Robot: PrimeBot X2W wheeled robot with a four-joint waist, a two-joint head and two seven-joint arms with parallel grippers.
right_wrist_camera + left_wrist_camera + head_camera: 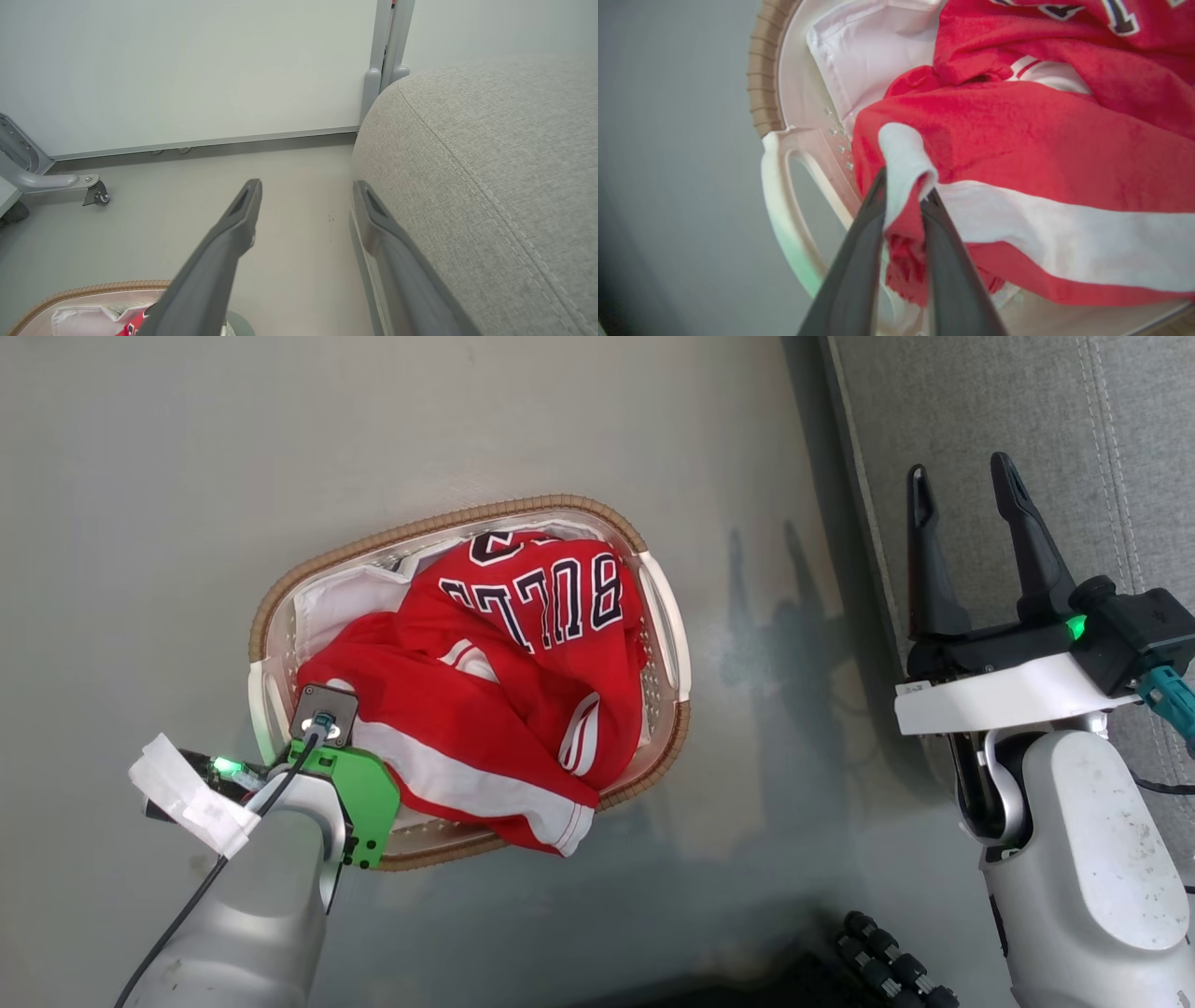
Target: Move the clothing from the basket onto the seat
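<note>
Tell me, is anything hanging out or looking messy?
Yes. One corner of the red clothing, with its white trim, spills over the rim of the basket toward the robot instead of lying inside. A plain white cloth also lies partly under the red pile. The left end effector pinches a fold.

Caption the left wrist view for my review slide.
Left gripper pinching a fold of red-and-white clothing at the basket handle.

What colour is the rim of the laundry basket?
Brown and woven, the rim circles the white plastic basket; clearest in the head view.
</note>
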